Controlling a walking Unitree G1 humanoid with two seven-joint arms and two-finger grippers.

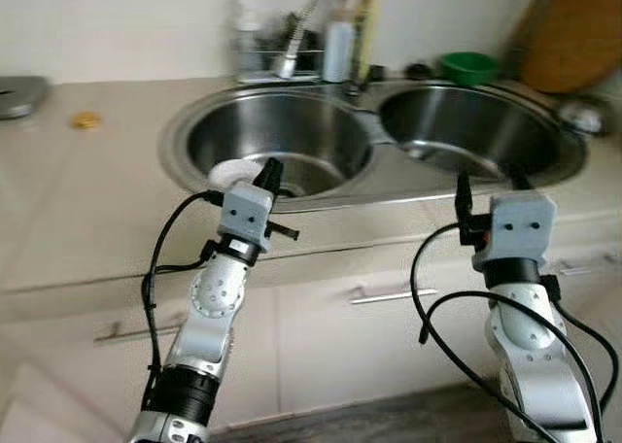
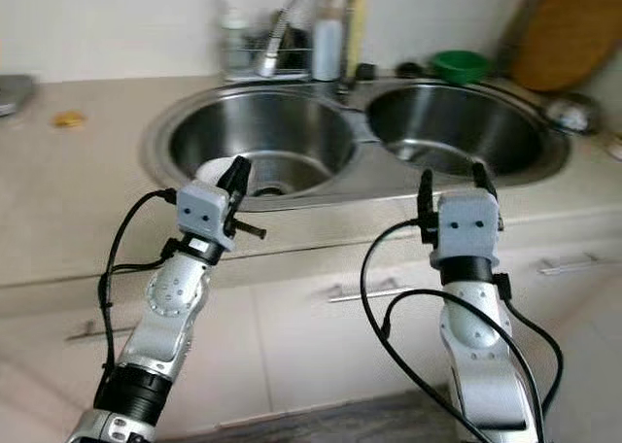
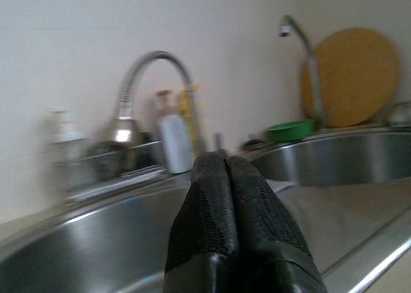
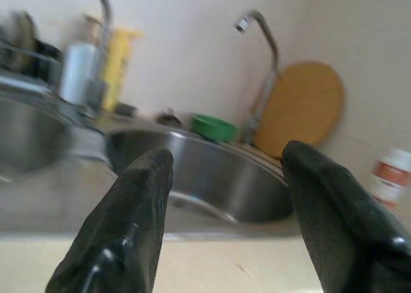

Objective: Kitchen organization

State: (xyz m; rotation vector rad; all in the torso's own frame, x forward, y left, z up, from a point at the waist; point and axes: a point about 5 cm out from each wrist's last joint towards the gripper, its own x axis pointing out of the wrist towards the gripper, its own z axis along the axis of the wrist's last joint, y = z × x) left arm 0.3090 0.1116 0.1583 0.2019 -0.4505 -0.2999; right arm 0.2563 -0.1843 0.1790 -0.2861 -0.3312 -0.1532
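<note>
Hovering at the bench's front edge, left hand (image 1: 271, 174) pinched shut and empty, right hand (image 4: 225, 196) wide. White plate (image 1: 231, 174) lies in left sink (image 1: 321, 132): likely stiff, slippery, breakable; grip its rim.

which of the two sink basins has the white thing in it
The left basin, the one under the pull-down faucet. A white round object sits at its near rim, just by the left gripper. The right basin holds nothing white.
</note>
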